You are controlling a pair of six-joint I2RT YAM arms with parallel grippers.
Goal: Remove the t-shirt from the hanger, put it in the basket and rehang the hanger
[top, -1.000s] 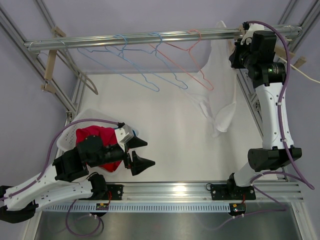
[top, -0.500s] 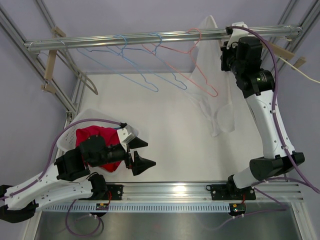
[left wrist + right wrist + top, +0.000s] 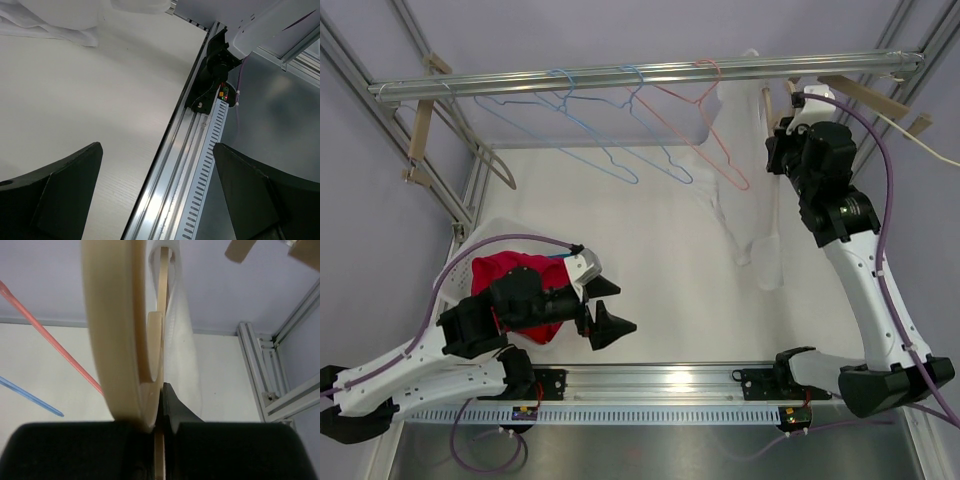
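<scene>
On my right wrist feed the wooden hanger [image 3: 120,340] is a close blur that runs off the top edge and covers one finger of the right tool [image 3: 159,407]. From above, that tool's tips are lost behind its own wrist, and the tool hides part of the hanger. The left arm [image 3: 420,360] covers part of the red cloth [image 3: 510,272].

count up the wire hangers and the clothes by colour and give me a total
Blue wire hangers: 2
Red wire hanger: 1
White t-shirt: 1
Red garment: 1
Blue garment: 1
Total: 6
</scene>
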